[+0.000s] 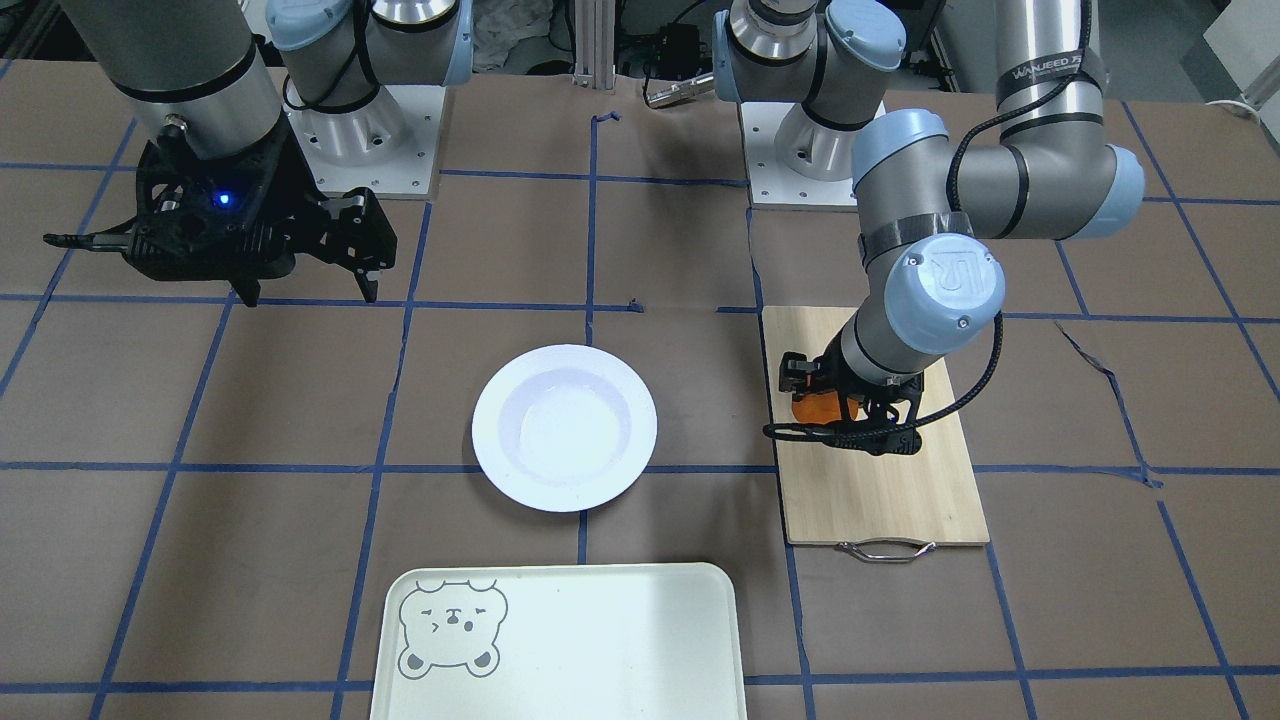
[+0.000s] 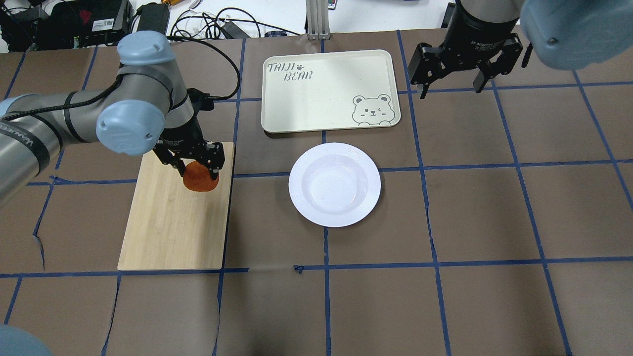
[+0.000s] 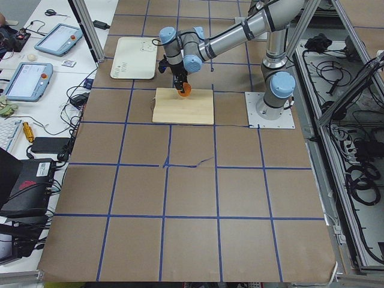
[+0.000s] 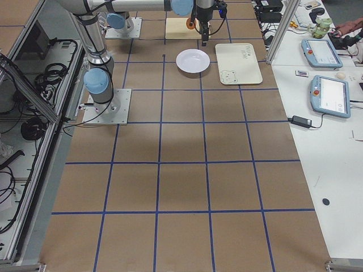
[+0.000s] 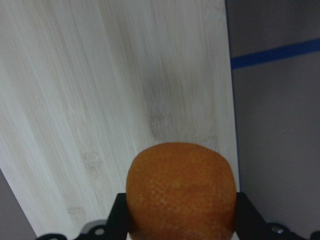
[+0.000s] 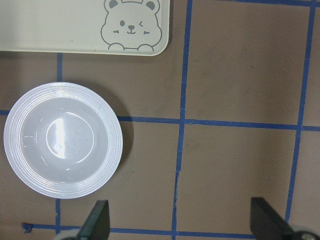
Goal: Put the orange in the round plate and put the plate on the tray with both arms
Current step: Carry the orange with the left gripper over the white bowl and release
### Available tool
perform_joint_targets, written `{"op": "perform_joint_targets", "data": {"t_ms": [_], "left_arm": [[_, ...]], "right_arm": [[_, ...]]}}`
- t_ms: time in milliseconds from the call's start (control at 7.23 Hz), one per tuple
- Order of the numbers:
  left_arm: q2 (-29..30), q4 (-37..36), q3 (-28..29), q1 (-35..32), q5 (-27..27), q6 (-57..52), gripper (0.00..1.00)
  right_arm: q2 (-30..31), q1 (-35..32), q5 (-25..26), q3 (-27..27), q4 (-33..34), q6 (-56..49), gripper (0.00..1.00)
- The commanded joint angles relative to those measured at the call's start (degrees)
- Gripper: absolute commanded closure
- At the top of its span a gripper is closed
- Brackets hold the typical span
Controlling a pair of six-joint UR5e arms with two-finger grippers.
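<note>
The orange [image 2: 200,179] [image 5: 180,192] sits between the fingers of my left gripper [image 2: 195,170], which is shut on it just above the bamboo cutting board [image 2: 168,227]. In the front view the orange [image 1: 815,408] shows under the left wrist. To the right lies the round white plate [image 2: 296,185] [image 1: 490,430] [image 6: 15,145], with nothing in it. Beyond the plate is the cream tray [image 2: 321,99] [image 1: 620,640] [image 6: 60,25] with its bear face. My right gripper [image 2: 451,86] [image 1: 310,290] [image 6: 182,225] hangs open, high over the table to the right of the tray.
The cutting board [image 1: 880,500] has a metal handle on its far short edge. Brown paper with blue tape lines covers the table. Both arm bases stand on white mounts at the robot's side. Tablets and cables lie on the side benches.
</note>
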State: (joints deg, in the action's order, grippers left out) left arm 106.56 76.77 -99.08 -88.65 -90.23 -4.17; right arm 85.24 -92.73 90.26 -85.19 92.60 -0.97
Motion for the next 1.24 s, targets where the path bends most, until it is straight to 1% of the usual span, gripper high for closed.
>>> {"op": "perform_joint_targets", "data": {"t_ms": [0, 277, 415, 553, 830, 1106], "left_arm": [[1.19, 0.24, 3.62, -3.69, 8.47, 11.15, 1.0], [3.2, -8.0, 3.63, -11.85, 8.5, 26.15, 1.0], [4.26, -12.74, 3.63, -16.33, 7.97, 36.93, 1.0], [5.66, -15.22, 3.63, -19.16, 7.8, 42.87, 1.0], [7.51, -15.42, 3.63, -21.81, 8.06, 52.54, 1.0], [9.97, -15.42, 3.45, -23.49, 8.41, 54.69, 1.0]], "right_arm": [[0.01, 0.0, 0.0, 0.02, -0.05, 0.0, 0.0], [-0.07, 0.0, 0.0, -0.07, -0.05, -0.09, 0.0], [-0.07, 0.0, 0.0, -0.07, -0.05, -0.09, 0.0], [-0.07, 0.0, 0.09, -0.07, -0.05, -0.09, 0.0], [-0.07, 0.0, 0.09, -0.07, -0.14, -0.18, 0.0], [-0.07, 0.0, 0.0, -0.07, -0.05, -0.09, 0.0]]}}
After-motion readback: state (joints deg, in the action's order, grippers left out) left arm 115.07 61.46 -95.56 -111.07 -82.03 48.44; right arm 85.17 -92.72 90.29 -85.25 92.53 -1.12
